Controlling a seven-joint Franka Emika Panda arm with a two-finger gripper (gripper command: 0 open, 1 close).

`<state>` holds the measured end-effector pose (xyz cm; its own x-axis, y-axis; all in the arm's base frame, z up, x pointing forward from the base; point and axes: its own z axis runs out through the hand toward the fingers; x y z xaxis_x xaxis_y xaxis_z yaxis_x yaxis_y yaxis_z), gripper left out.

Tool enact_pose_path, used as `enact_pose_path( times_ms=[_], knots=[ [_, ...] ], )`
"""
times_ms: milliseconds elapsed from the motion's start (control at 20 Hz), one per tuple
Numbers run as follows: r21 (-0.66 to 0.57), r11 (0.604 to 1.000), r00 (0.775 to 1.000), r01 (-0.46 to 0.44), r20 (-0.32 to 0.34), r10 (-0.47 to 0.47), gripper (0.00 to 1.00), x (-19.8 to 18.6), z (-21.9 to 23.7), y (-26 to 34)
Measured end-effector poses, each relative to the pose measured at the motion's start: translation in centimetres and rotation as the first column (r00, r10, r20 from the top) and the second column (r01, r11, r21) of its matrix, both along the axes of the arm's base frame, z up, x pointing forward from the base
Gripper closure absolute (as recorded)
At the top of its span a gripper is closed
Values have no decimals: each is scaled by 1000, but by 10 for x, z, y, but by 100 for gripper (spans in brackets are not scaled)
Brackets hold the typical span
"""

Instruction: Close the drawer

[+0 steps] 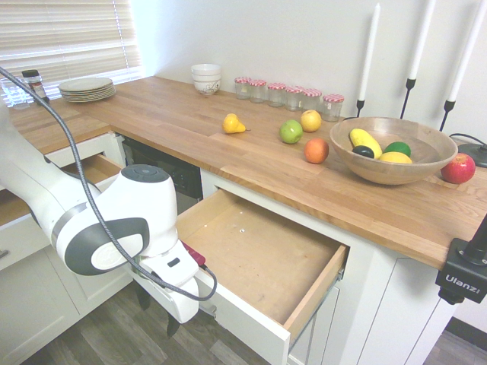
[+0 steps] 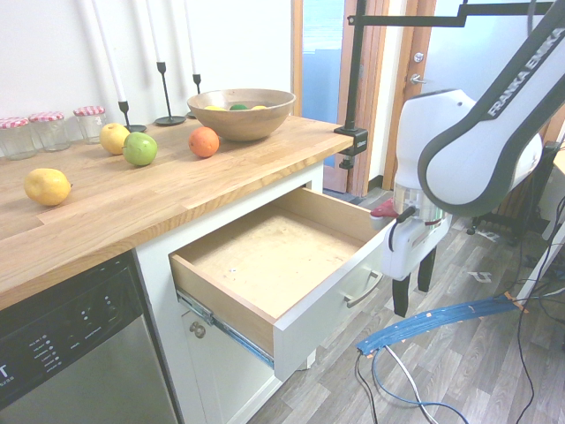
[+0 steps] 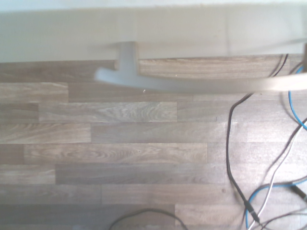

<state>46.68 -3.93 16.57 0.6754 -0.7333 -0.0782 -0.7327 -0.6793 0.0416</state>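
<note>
While the drawer (image 2: 265, 265) stands pulled well out from under the wooden surface (image 2: 132, 208), bare inside, your hand (image 2: 413, 287) hangs just beside its white front, pointing at the floor (image 3: 120, 158), fingers spread and gripping nothing. You see the silver handle (image 3: 192, 85) blurred in the wrist view.

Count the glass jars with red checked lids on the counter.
6, standing in one row against the back wall, between the stack of white bowls and the black candlesticks. The second exterior view shows only three; none seems hidden.
</note>
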Motion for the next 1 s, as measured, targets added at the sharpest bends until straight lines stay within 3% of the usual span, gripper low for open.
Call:
enact_pose_path(
  times_ms=[350, 650, 850, 900, 1000],
  knots=[
    [12, 998, 998, -62, 27, 61, 0, 25, -37, 1],
    [7, 996, 988, -91, 128, 89, 0, 36, -35, 3],
    [3, 995, 987, -96, 131, 95, 0, 34, -46, 4],
    [2, 995, 987, -98, 129, 97, 100, 33, -47, 4],
    [-3, 995, 986, -102, 130, 102, 100, 34, -48, 6]
  ],
)
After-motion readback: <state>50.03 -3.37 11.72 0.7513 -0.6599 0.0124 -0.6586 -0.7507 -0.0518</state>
